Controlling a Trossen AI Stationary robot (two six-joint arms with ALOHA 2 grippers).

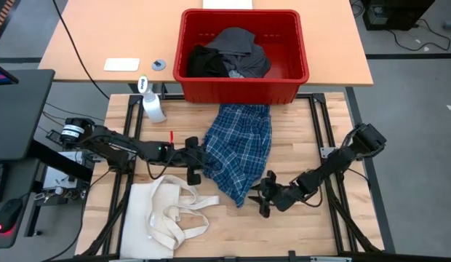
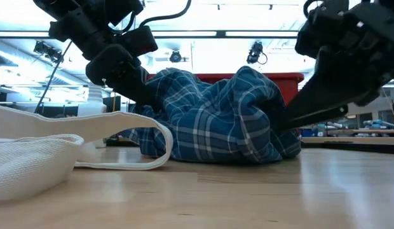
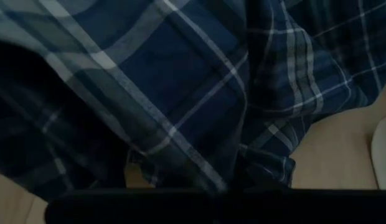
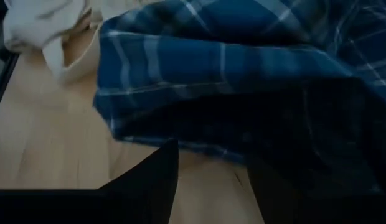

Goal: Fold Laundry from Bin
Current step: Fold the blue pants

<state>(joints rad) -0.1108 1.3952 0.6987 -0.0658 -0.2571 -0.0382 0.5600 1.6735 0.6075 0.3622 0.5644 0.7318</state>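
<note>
The blue plaid shorts lie bunched on the wooden table (image 1: 305, 225), just in front of the red bin (image 1: 241, 84). Dark garments (image 1: 229, 58) of the laundry are piled in the bin. My left gripper (image 1: 198, 156) is shut at the shorts' left edge, and plaid cloth (image 3: 180, 93) fills its wrist view. My right gripper (image 4: 211, 171) is open at the shorts' near right corner (image 1: 247, 193). One finger (image 4: 159, 180) is above bare wood and the other (image 4: 274, 186) is in the shadow below the hem. My left gripper holds the shorts' left edge (image 1: 209, 154), coming from the table's left and slanting down. The cloth covers the fingertips, so the number of layers does not show. The cloth humps up by the fingers (image 2: 160, 95), and the rest lies on the table. My right gripper has one finger (image 2: 292, 117) reaching level into the shorts' near right folds; whether it touches the cloth I cannot tell.
A cream tote bag (image 1: 167, 215) with long handles lies at the near left, close to the shorts. A spray bottle (image 1: 153, 105) stands at the far left. The bin sits on a second table (image 1: 94, 44) behind, with a white card (image 1: 121, 64) and a small roll (image 1: 159, 64).
</note>
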